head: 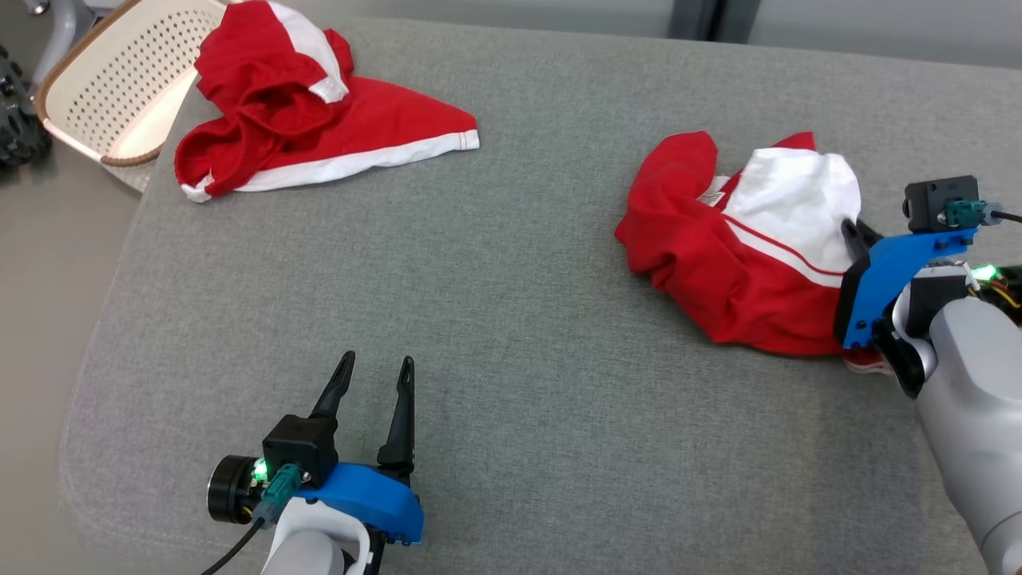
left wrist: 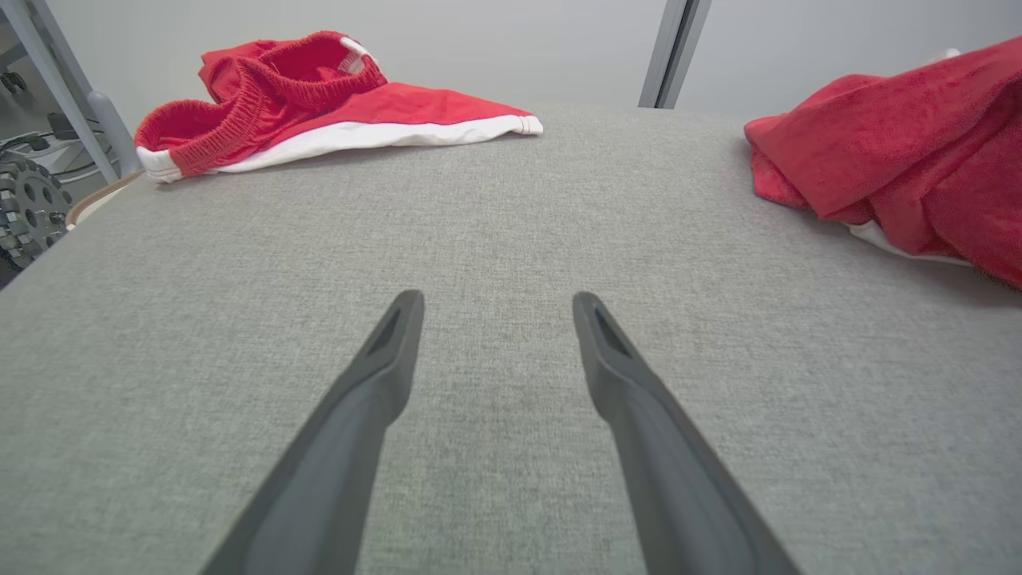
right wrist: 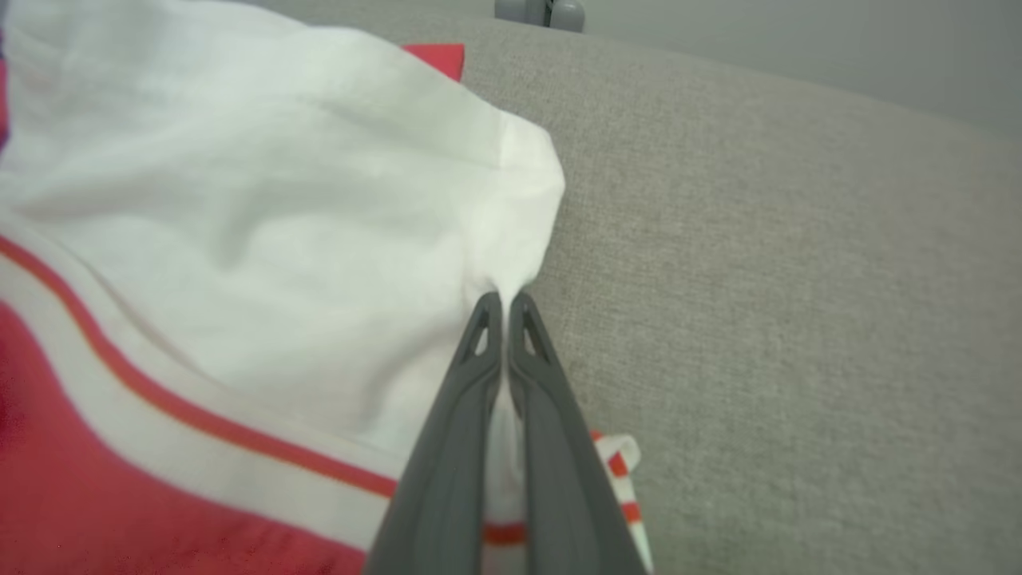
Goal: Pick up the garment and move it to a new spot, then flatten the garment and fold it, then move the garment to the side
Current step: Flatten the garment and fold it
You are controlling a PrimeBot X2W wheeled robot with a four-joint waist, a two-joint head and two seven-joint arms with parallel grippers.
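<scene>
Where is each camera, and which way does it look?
Head view: from the head, down onto the grey fabric-covered table; left gripper, right gripper show.
Left wrist view: low, along its open fingers, toward the far red-and-white garment.
Right wrist view: along shut fingers pinching the nearer red-and-white garment.
Head and left wrist share both garments.

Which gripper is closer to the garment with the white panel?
Right. The right gripper is shut on the garment at its white edge; the left gripper is open, well away.
</scene>
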